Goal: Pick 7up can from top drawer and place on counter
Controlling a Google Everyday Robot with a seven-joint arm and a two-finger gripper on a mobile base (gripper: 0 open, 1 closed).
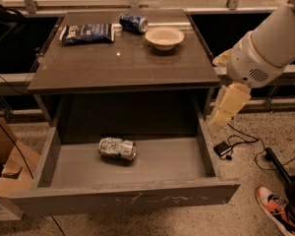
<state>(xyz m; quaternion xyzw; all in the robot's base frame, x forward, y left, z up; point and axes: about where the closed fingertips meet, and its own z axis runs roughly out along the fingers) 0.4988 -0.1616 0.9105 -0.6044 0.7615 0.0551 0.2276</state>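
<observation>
7up can (117, 148) lies sideways in open drawer (123, 198), long axis left-right; end effector (228, 106) hangs above drawer's right wall, grip cannot tell.

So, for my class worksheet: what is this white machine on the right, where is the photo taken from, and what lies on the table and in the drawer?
The white shape is a robot arm. Its cream gripper hangs just right of the open drawer, with nothing visible in it. The single camera looks down from in front; its mounting isn't known. In the drawer a dented silver can lies on its side. On the counter sit a dark snack bag, a blue can on its side and a pale bowl.
</observation>
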